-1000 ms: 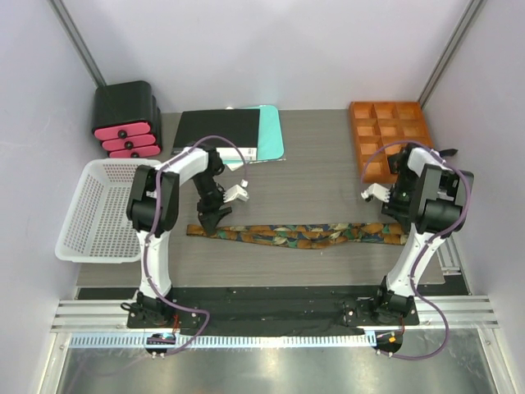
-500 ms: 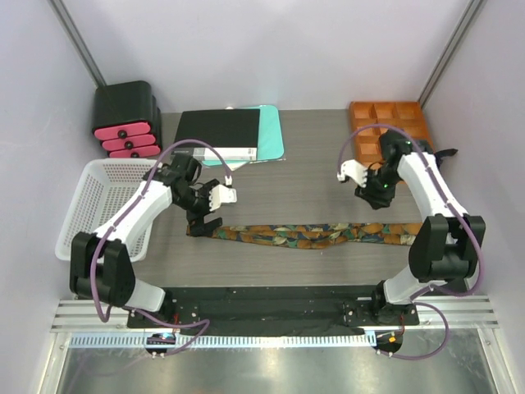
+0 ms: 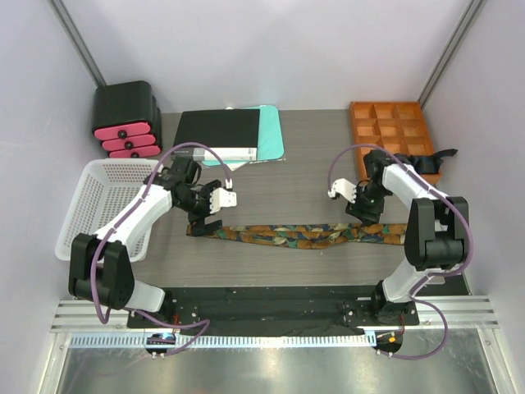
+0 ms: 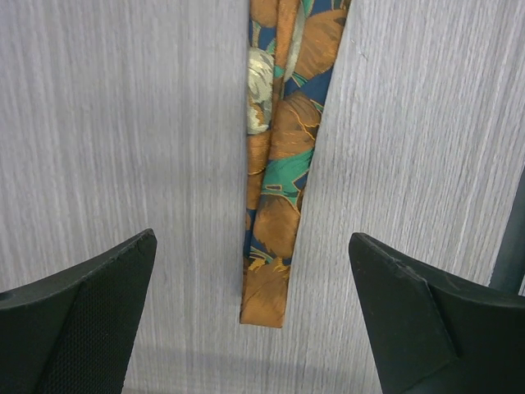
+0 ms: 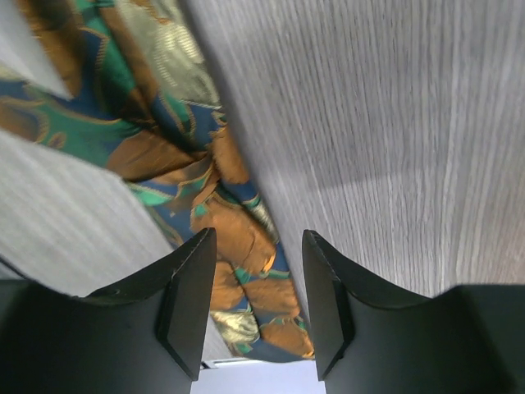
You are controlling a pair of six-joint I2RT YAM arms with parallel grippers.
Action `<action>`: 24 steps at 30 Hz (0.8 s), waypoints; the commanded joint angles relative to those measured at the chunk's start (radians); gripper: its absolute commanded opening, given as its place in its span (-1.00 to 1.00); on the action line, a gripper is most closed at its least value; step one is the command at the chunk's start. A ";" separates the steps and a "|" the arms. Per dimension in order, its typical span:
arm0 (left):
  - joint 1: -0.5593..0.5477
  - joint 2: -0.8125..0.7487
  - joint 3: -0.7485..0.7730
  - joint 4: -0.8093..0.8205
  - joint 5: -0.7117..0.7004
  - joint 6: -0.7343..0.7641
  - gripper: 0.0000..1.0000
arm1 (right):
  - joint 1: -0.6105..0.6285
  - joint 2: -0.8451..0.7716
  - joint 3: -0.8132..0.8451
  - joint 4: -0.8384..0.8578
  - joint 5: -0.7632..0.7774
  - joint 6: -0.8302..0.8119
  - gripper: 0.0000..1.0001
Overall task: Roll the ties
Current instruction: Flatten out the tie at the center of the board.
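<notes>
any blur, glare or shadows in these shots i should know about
Left wrist: the tie and the table grain are sharp, while the dark fingers show little detail. Right wrist: the tie's near part looks soft at the top left, and a grey shadow band crosses the table. Top external: even light, with a bright sheen on the metal sheet at the near edge.

The tie is soft woven cloth with a faint sheen. The desk looks like matt grey wood-grain laminate. The left gripper has matt black plastic jaws.
</notes>
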 commanded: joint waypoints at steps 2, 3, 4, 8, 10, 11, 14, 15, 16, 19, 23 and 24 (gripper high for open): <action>-0.004 0.003 -0.024 0.014 -0.003 0.048 0.99 | 0.005 0.018 -0.041 0.077 0.056 0.007 0.00; -0.004 0.007 -0.024 0.016 -0.005 0.048 1.00 | 0.005 0.020 -0.049 0.084 0.066 0.004 -0.02; -0.002 0.007 -0.025 0.017 -0.005 0.050 0.99 | 0.005 0.023 -0.066 0.085 0.072 0.001 -0.06; -0.002 0.017 -0.022 0.029 -0.005 0.053 0.99 | 0.005 0.017 -0.101 0.107 0.095 -0.013 -0.10; -0.002 0.023 -0.018 0.031 -0.006 0.053 0.99 | 0.007 0.015 -0.107 0.114 0.096 -0.010 -0.27; -0.002 0.025 -0.016 0.034 -0.011 0.053 0.99 | 0.007 0.012 -0.106 0.116 0.096 -0.008 -0.35; -0.002 0.030 -0.021 0.040 -0.017 0.054 0.99 | 0.007 0.002 -0.098 0.116 0.095 0.000 -0.62; -0.004 0.030 -0.022 0.040 -0.023 0.054 1.00 | 0.007 -0.001 -0.091 0.104 0.098 0.000 -0.69; -0.002 0.031 -0.025 0.042 -0.026 0.054 0.99 | 0.007 -0.008 -0.074 0.094 0.098 0.000 -0.80; -0.002 0.031 -0.030 0.048 -0.038 0.062 1.00 | 0.007 -0.035 -0.036 0.041 0.099 -0.006 -0.95; -0.002 0.048 -0.018 0.039 -0.045 0.082 1.00 | 0.001 -0.083 -0.032 -0.014 0.118 -0.039 -0.97; -0.002 0.053 -0.006 0.034 -0.043 0.082 0.99 | -0.010 -0.092 -0.041 -0.016 0.125 -0.046 -0.97</action>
